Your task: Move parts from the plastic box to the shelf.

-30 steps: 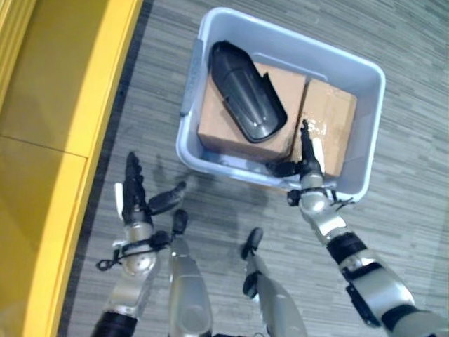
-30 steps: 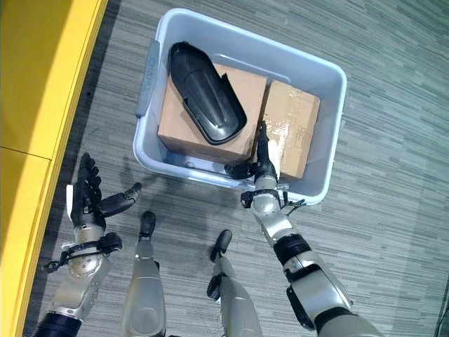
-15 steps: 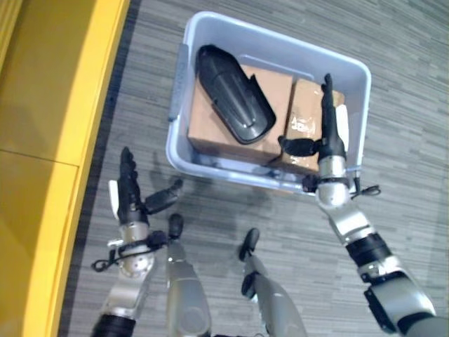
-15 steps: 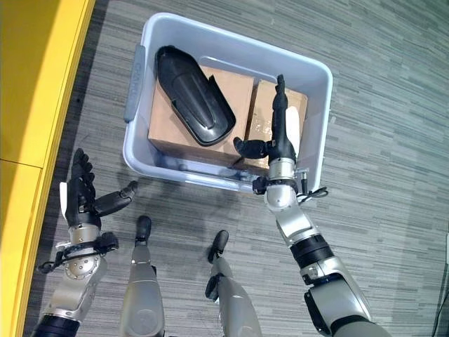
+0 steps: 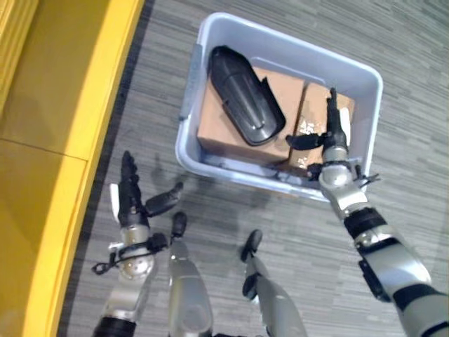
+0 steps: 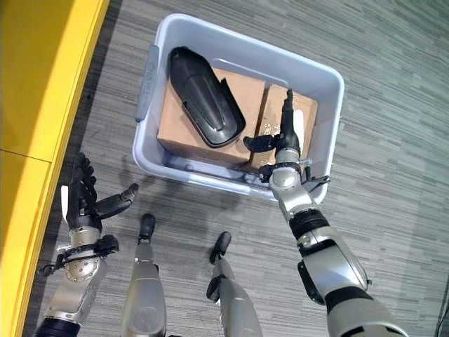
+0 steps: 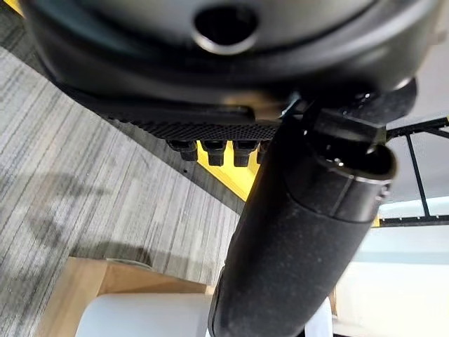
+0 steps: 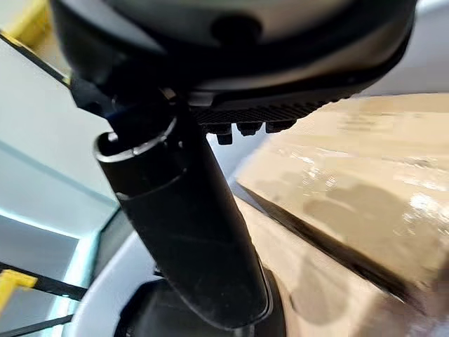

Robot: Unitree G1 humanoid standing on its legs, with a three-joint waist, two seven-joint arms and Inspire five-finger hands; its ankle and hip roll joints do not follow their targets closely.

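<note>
At about one o'clock from your feet, your right hand (image 6: 286, 140) hovers with straight fingers and spread thumb over the smaller cardboard box (image 6: 303, 118) inside the plastic box (image 6: 238, 53), holding nothing. Your black part (image 6: 205, 97) lies on the larger cardboard box (image 6: 184, 130) at twelve o'clock. Your left hand (image 6: 83, 200) hangs open and empty at nine o'clock beside the yellow shelf (image 6: 35, 105).

Grey striped carpet floor (image 5: 393, 42), yellow, perhaps shelving, surface (image 5: 49, 105) at left

The black part (image 5: 244, 95) covers the 12 o'clock end of the larger cardboard box (image 5: 231, 130). The right hand (image 6: 286, 137) hides part of the smaller cardboard box (image 6: 273, 119), and whether its straight fingers touch that box cannot be told. The yellow shelf (image 5: 63, 119) runs off at 9 o'clock.
</note>
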